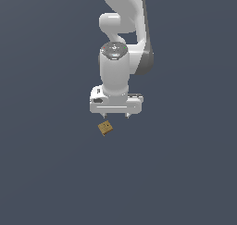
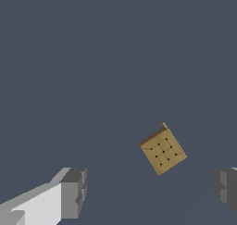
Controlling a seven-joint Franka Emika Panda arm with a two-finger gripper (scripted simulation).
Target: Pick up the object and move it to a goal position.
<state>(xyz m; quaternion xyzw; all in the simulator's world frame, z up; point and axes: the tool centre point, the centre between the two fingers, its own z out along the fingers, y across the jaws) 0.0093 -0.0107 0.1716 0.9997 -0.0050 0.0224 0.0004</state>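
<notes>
The object is a tiny tan-brown cube [image 1: 105,128] with faint dark marks on top, lying on the flat dark grey surface. It also shows in the wrist view [image 2: 163,151], turned at an angle. My white gripper [image 1: 115,116] hangs above and slightly behind it, toward the exterior view's right. Its jaws are spread wide apart and hold nothing. In the wrist view the gripper [image 2: 150,191] shows both dark fingertips [image 2: 74,191], with the cube lying ahead of the gap between them, nearer the right fingertip.
The white arm [image 1: 122,34] rises behind the gripper toward the top of the exterior view. The dark grey surface [image 1: 46,173] shows no other objects.
</notes>
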